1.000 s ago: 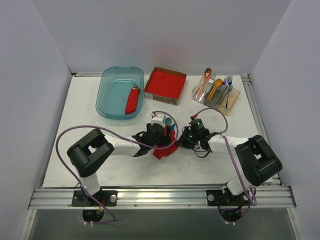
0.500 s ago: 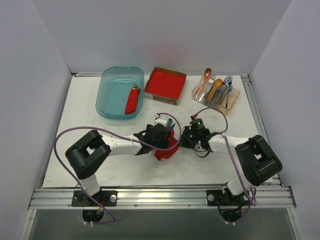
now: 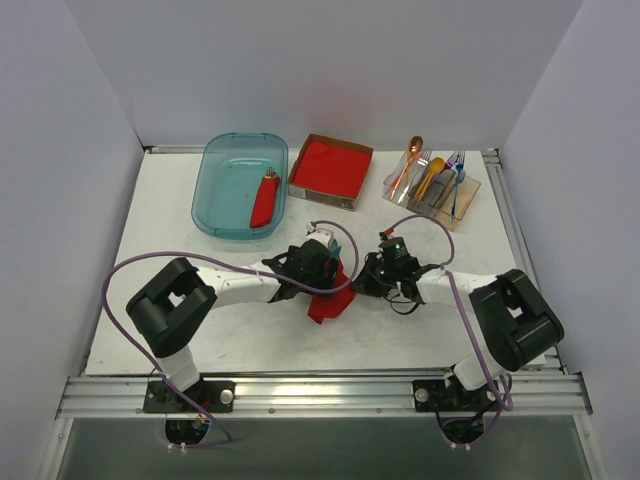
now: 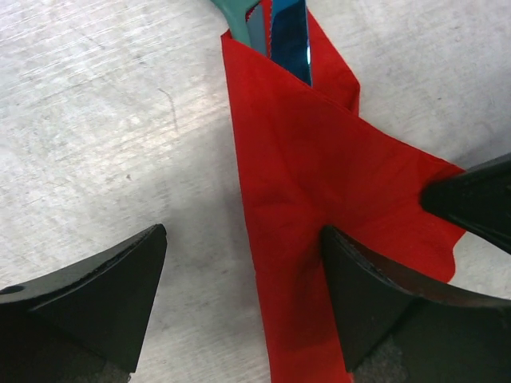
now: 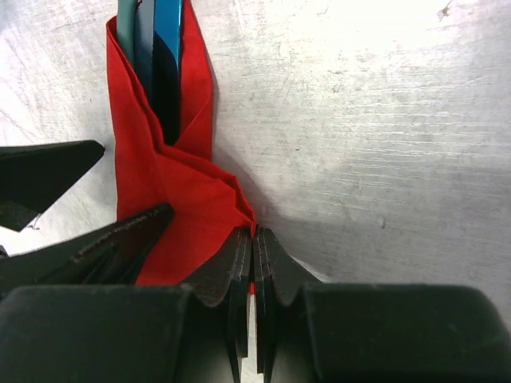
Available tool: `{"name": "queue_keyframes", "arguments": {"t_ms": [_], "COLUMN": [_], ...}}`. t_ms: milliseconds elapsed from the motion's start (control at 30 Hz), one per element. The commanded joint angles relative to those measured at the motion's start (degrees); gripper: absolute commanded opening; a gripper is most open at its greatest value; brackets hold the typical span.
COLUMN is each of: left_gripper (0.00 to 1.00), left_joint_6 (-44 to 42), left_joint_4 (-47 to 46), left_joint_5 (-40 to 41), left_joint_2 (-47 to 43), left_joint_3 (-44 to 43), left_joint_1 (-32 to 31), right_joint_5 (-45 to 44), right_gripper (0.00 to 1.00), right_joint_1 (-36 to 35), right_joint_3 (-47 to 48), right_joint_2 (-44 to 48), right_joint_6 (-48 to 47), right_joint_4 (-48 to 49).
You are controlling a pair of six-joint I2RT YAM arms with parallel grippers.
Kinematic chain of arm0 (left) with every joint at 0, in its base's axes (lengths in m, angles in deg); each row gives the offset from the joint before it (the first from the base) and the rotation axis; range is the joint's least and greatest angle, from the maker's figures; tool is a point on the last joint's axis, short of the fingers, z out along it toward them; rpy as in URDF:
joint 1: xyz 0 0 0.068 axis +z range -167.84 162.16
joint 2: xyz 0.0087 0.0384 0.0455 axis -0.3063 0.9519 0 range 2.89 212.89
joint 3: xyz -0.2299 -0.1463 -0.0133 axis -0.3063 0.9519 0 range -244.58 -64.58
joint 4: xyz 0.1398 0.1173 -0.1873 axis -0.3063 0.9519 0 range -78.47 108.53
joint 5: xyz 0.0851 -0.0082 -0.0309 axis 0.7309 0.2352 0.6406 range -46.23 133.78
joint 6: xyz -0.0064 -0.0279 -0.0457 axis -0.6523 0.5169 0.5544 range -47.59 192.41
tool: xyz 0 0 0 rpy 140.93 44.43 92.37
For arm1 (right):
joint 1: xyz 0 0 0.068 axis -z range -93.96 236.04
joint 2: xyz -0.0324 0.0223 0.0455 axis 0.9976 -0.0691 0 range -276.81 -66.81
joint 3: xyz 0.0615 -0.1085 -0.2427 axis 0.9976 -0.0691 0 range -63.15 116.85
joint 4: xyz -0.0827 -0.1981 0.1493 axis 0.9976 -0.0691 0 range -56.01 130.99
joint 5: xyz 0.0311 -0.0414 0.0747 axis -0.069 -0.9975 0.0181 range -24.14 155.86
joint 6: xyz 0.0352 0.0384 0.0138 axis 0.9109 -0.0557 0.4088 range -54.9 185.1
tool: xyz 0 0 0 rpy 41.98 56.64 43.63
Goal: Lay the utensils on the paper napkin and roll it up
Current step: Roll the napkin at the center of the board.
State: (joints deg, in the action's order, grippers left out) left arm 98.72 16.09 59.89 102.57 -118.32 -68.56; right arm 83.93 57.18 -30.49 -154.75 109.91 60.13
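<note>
Top external view: the paper napkin [image 3: 328, 303] lies folded around the utensils [image 4: 287, 32] in the middle of the white table [image 3: 180, 250], between the two arms. A teal handle and a blue one poke out of its far end. The left gripper [image 4: 239, 295] is spread wide, one finger on each side of the red fold. The right gripper [image 5: 252, 247] is closed tight, pinching the napkin's edge.

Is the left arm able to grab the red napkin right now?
Probably yes. The left tool hangs open right over the paper napkin, one finger above bare table, the other above the red fold, with the fold's edge in between. The right tool pinches the napkin's edge from the other side.
</note>
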Motion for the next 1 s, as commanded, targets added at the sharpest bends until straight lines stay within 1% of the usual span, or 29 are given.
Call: {"name": "queue_keyframes", "arguments": {"t_ms": [0, 100, 433, 600, 667, 833, 967], "left_gripper": [0.88, 0.89, 0.89, 0.87, 0.86, 0.85, 0.83], "left_joint_6": [-1.17, -1.87, -5.21, -5.47, -5.56, -6.18, -6.79], "left_joint_4": [7.75, 7.13, 5.99, 5.46, 5.46, 6.34, 6.78], "left_joint_5": [-0.91, -1.88, -5.57, -7.94, -8.91, -9.44, -9.35], "left_joint_2": [-1.76, -2.99, -5.81, -6.43, -6.34, -5.29, -2.31], "left_joint_3": [-0.84, -1.19, -1.99, -3.22, -3.74, -5.85, -7.61], "left_joint_1": [2.82, 3.87, 3.87, 3.79, 3.87, 3.35, 2.56], "right_joint_5": [-1.98, -1.72, -1.72, -1.72, -1.63, -1.54, -1.54], "right_gripper": [0.0, 0.0, 0.0, 0.0, 0.0, 0.0, 0.0], "right_joint_1": [0.91, 0.91, 0.65, 0.65, 0.65, 0.65, 0.65], "right_joint_3": [0.21, -0.06, -1.73, -1.82, -1.73, -1.73, -1.9], "right_joint_2": [0.22, 0.93, 2.25, 2.16, 2.07, 1.98, 2.42], "right_joint_6": [-1.4, -1.31, -0.43, -0.43, -0.35, -0.35, -0.08], "right_joint_4": [-1.21, -1.38, -1.12, -0.85, -0.77, -0.59, -0.5]}}
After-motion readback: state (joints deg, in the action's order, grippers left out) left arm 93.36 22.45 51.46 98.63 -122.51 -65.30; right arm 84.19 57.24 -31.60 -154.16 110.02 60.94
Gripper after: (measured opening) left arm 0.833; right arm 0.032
